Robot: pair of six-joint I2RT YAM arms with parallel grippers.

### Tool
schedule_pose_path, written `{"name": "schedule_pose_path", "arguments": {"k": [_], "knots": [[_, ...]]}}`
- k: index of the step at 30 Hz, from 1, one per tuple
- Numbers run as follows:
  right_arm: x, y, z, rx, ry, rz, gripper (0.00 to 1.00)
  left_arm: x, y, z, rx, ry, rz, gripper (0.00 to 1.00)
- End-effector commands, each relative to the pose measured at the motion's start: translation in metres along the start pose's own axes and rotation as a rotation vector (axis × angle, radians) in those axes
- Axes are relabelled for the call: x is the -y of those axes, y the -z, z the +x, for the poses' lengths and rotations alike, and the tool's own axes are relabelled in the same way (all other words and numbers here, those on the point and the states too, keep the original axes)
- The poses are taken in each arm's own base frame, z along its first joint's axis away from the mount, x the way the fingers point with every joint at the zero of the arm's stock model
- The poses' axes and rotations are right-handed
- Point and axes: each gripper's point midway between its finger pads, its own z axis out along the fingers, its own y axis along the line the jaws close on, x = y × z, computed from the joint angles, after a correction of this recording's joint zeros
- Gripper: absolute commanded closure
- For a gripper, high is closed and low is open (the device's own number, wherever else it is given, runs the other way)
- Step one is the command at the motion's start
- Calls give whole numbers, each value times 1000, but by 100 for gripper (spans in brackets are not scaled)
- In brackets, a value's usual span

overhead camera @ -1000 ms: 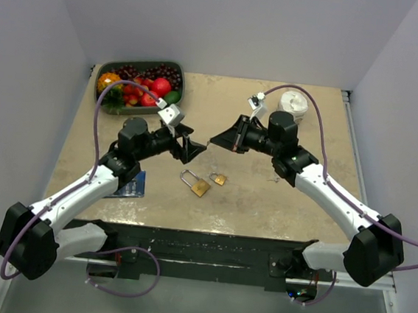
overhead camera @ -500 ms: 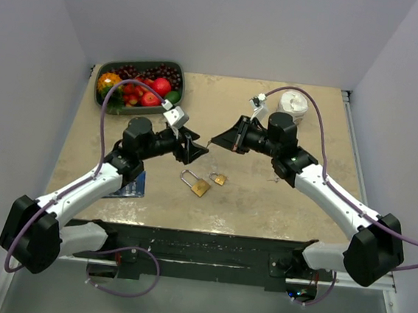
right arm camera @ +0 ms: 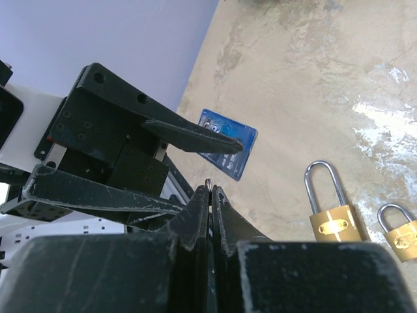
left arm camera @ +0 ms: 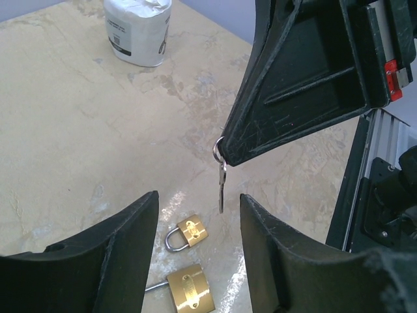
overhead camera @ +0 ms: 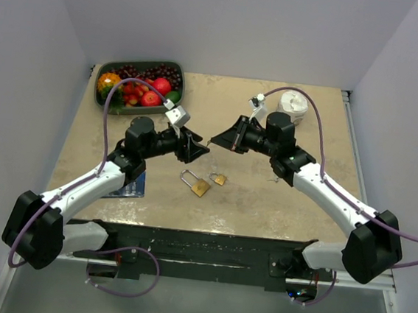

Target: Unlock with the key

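We record, at the upper left of the top view, a tray (overhead camera: 182,80) of fruit, and below it a blue card (overhead camera: 135,184). Left of centre, the left gripper (overhead camera: 199,150) hangs above the table (overhead camera: 264,199), jaws spread and empty. Facing it, close but apart, the right gripper (overhead camera: 215,141) has its jaws pressed together, pinching the key (left arm camera: 222,184) by its ring, blade dangling. Below lie a large padlock (overhead camera: 198,186) and a small padlock (overhead camera: 219,178), apart. A white container (overhead camera: 295,104) stands at the upper right.

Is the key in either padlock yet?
No, the key hangs in the air from the tip of the shut right pincer, apart from the small padlock and the larger padlock.
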Motion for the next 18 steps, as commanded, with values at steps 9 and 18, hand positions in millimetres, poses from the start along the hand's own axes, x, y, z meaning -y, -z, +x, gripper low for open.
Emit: {"name": "schedule_pose_path", "arguments": {"k": [9, 18], "knots": [[-7, -6, -7, 23, 7, -37, 100, 9, -7, -16, 45, -5, 52, 49], [-3, -8, -4, 13, 2, -29, 100, 7, -8, -15, 42, -3, 46, 62]]}}
